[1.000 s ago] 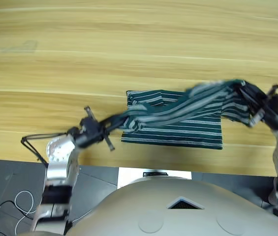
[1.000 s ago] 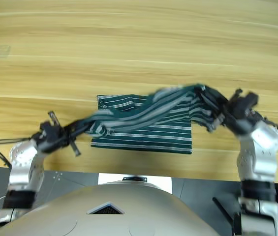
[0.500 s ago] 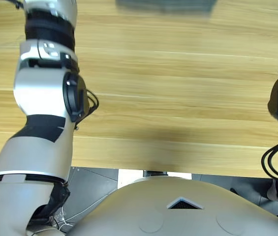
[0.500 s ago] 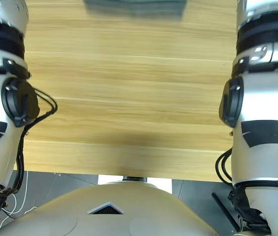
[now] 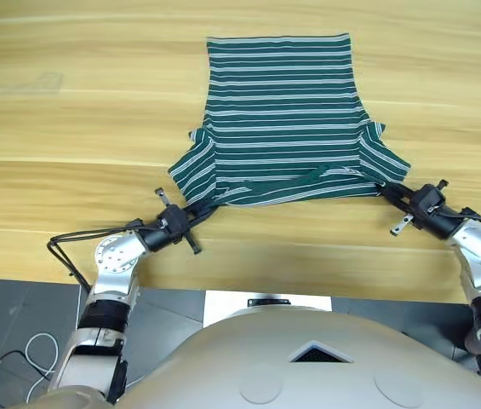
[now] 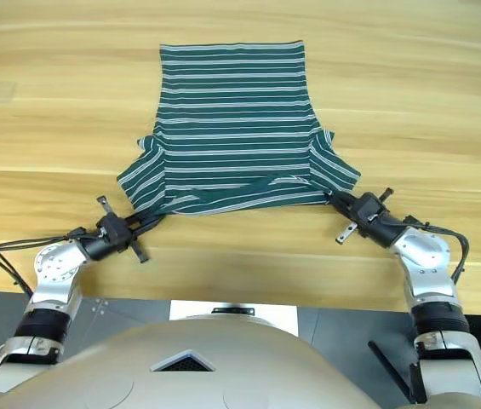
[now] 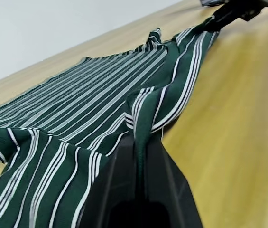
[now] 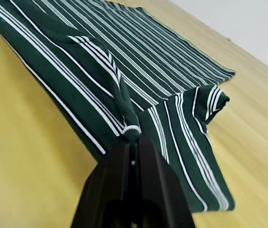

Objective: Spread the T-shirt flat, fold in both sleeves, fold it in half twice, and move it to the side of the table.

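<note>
Wrist views: T-shirt [image 7: 77, 95] (shoulders, apparently) between jaws

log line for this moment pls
stage: spread flat | T-shirt: laid out on table, sleeves unfolded | left gripper: shut on shoulder | right gripper: shut on shoulder

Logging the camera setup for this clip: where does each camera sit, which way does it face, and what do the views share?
Left eye view: on the head, facing forward and down at the table and the T-shirt lying on it; both arms show, the left gripper and right gripper each pinching its near edge.
Right eye view: its stereo twin, same scene.
Left wrist view: on the left wrist, facing along its own gripper across the shirt.
Right wrist view: on the right wrist, likewise.
Shared: all four show the T-shirt.
</note>
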`<action>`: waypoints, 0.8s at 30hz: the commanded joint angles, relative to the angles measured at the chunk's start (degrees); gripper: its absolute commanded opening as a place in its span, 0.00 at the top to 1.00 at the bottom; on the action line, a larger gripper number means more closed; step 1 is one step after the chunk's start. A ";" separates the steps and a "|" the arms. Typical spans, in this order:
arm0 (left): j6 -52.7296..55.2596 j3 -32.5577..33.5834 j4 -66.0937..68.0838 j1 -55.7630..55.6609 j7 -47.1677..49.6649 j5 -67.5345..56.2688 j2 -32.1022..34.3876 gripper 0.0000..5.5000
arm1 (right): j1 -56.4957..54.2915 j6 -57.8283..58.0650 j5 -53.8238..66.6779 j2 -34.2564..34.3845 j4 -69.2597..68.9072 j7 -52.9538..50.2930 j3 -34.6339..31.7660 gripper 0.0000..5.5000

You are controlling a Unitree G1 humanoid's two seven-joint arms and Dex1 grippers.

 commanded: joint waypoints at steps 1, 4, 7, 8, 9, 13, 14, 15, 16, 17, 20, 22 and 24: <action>2.10 0.13 -2.17 4.07 -0.79 0.55 2.23 1.00 | 3.51 1.19 0.47 -1.72 -4.57 2.65 -1.87 0.99; 2.09 1.20 -3.81 7.21 -0.66 -0.39 2.95 1.00 | 6.24 -0.24 -0.26 -3.20 -6.35 5.77 -2.33 0.99; 1.21 1.29 -5.20 10.19 -1.22 -1.23 3.15 1.00 | 9.30 -2.87 0.09 -4.68 -8.60 10.10 -1.66 0.99; 0.86 1.17 -5.98 11.18 -1.71 -1.75 3.27 1.00 | 10.06 -3.55 0.43 -5.11 -9.33 11.47 -1.48 0.99; 0.69 1.07 -6.63 11.83 -2.15 -2.23 3.45 1.00 | 10.53 -3.96 0.65 -5.34 -9.94 12.60 -1.43 0.99; 0.86 1.33 -7.09 11.84 -2.42 -3.17 3.08 0.91 | 9.79 -4.89 -1.30 -4.43 -9.07 14.01 -1.08 0.90; 0.97 1.25 -7.65 12.20 -2.69 -3.74 2.94 0.88 | 9.52 -4.98 -1.41 -4.33 -8.69 14.22 -1.15 0.87; 1.14 1.25 -8.24 12.57 -2.90 -4.49 2.76 0.86 | 9.28 -5.09 -1.50 -4.27 -8.24 14.43 -1.23 0.85; 1.33 1.43 -8.86 13.02 -3.23 -5.66 2.60 0.83 | 9.05 -5.24 -1.47 -4.22 -7.71 14.76 -1.29 0.81; 1.49 1.71 -9.39 13.44 -3.52 -6.70 2.51 0.79 | 8.85 -5.38 -1.36 -4.21 -7.24 15.11 -1.36 0.77; 2.64 3.91 -10.99 14.85 -5.02 -12.20 2.48 0.72 | 8.11 -5.50 0.27 -4.22 -5.30 16.33 -2.24 0.70; 3.68 5.60 -11.34 15.29 -6.19 -15.61 2.40 0.67 | 7.73 -5.62 0.97 -4.07 -3.73 17.11 -2.69 0.64; 4.50 7.24 -9.88 15.29 -7.54 -17.78 2.09 0.62 | 7.16 -5.73 1.83 -3.86 -1.18 18.12 -3.28 0.58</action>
